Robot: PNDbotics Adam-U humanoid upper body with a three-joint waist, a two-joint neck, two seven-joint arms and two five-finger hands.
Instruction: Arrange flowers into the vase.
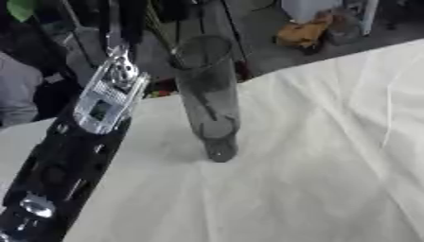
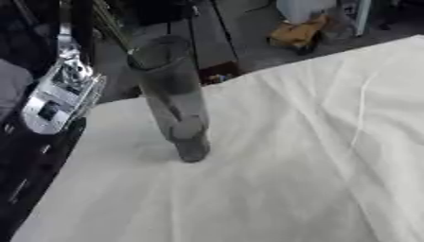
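Note:
A tall clear glass vase [image 1: 207, 99] stands upright on the white tablecloth [image 1: 314, 156], near the table's far edge. My left arm [image 1: 75, 156] rises from the lower left, its silver wrist [image 1: 112, 94] level with the vase's upper half. The left hand [image 1: 122, 21] is dark against a dark background at the top edge, up and left of the vase mouth. A thin greenish stem [image 2: 112, 23] slants from the hand down toward the vase rim. A faint dark line shows inside the glass. A green patch [image 1: 21, 7] sits in the top left corner. No right hand shows.
The cloth spreads creased to the right and front of the vase. Beyond the table's far edge lies a dark floor with a yellow object [image 1: 302, 30] and a white container [image 1: 311, 8]. A person in grey [image 1: 16, 90] is at the left edge.

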